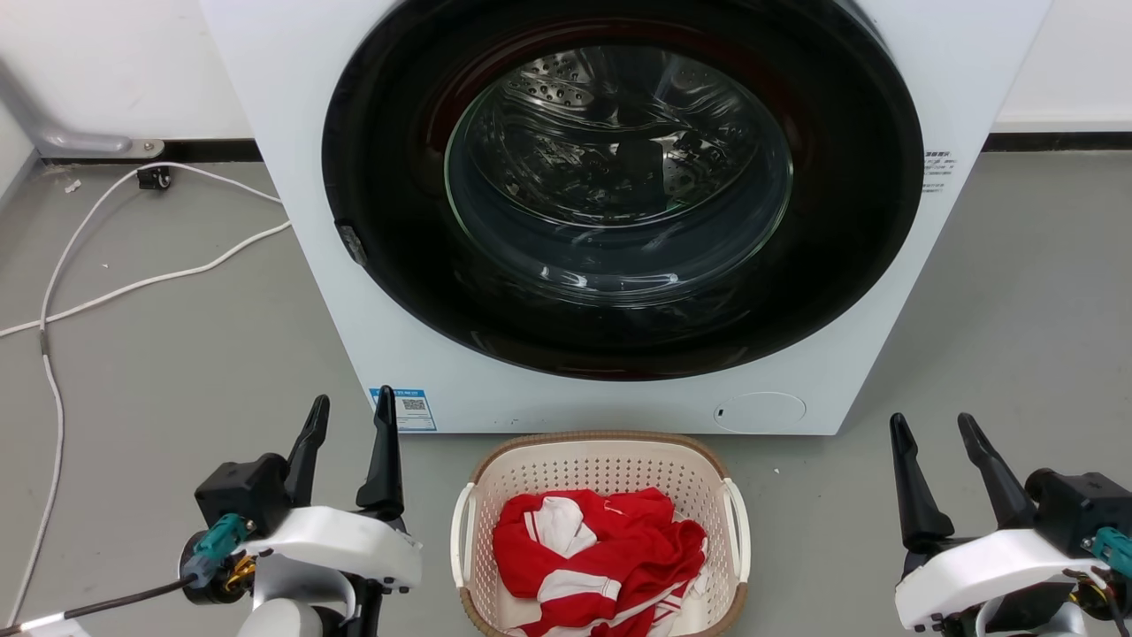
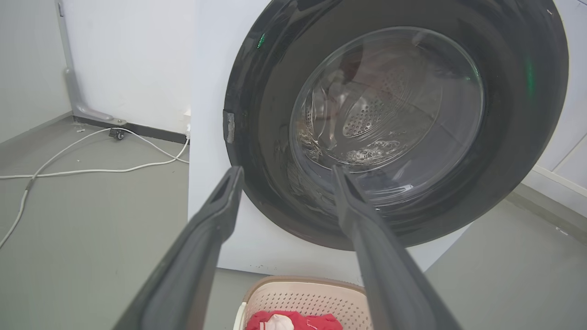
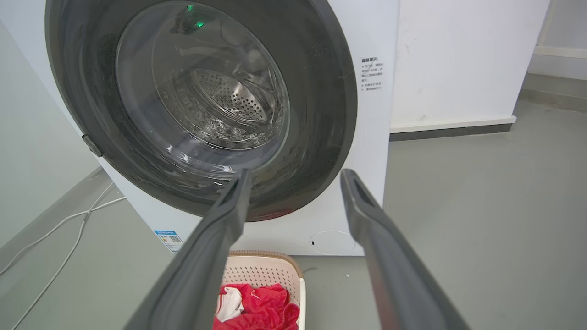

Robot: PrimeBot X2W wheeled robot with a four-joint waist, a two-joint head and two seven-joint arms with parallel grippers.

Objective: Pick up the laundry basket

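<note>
Off to the left of the washing machine [image 1: 265,177], a white cable [image 1: 133,283] loops over the grey floor [image 1: 177,372] and runs back to the wall, where a grey pipe [image 1: 53,133] is fixed low down. Nearer to me, in front of the machine's left corner, the left pincer [image 1: 353,400] hangs above the floor. Its two dark fingers are spread apart, empty, and point at the machine. Just past its fingertips, a small blue sticker [image 1: 404,409] sits at the bottom left of the machine's front panel.

The machine's big dark round door [image 1: 389,265] is shut, and the perforated steel drum [image 1: 566,80] shows through its glass. Straight in front of the machine, below the middle of the door and close to the front panel, the laundry basket [image 1: 610,464] stands on the floor. It is cream with perforated walls, a brown rim and a white handle on each side. A red and white garment [image 1: 601,548] lies crumpled inside it. The basket sits between the two pincers, apart from both.

Further right, a round flap [image 1: 759,411] is outlined at the bottom right of the front panel. A small printed label [image 1: 937,172] sits beside the door's right edge. In front of the machine's right corner, the right pincer [image 1: 931,423] hangs above the floor, its fingers parted too, gripping nothing and pointing toward the machine.
</note>
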